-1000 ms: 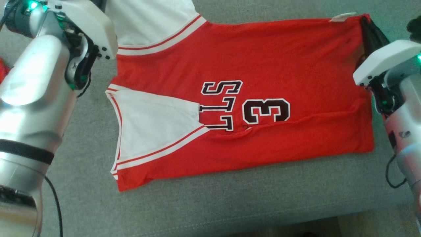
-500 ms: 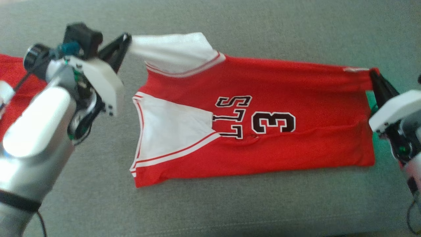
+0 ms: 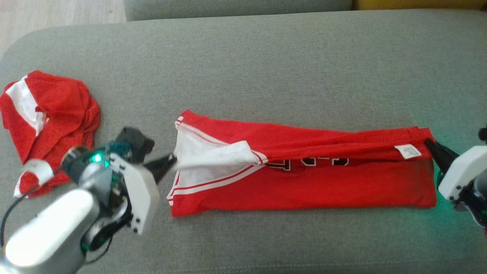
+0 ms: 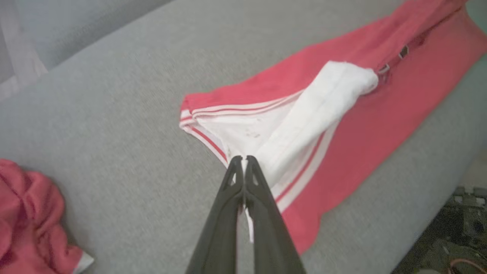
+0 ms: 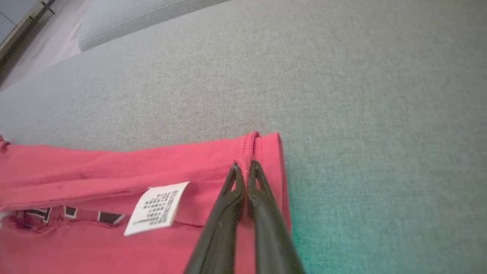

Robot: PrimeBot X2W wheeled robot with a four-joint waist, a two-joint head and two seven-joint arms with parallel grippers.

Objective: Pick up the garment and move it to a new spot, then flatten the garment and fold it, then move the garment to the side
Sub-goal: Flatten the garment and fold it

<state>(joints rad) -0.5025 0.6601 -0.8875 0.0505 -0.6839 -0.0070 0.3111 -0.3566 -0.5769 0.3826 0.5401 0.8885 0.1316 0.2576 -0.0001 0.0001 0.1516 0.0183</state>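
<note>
The red jersey (image 3: 304,190) lies folded lengthwise, mid-way across the grey sofa cushion (image 3: 266,68). The left end effector (image 3: 172,160) is clamped on its white shoulder strap (image 3: 213,156) at the left end. The right end effector (image 3: 429,144) is clamped on the hem corner at the right end, beside the white label (image 3: 408,151). A crumpled red garment (image 3: 49,110) lies well apart, to the left.

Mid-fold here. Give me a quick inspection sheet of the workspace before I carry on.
Surface: grey cushion, smooth.
Job's things: jersey lengthwise, far half folded over the front, lettering mostly covered, label up.
Clutter: crumpled red garment far left, apart from the jersey.
Grippers: left gripper shut on the white shoulder; right gripper shut on the hem corner.
Cables: black cable at lower left.
Surroundings: wood floor upper left.
</note>
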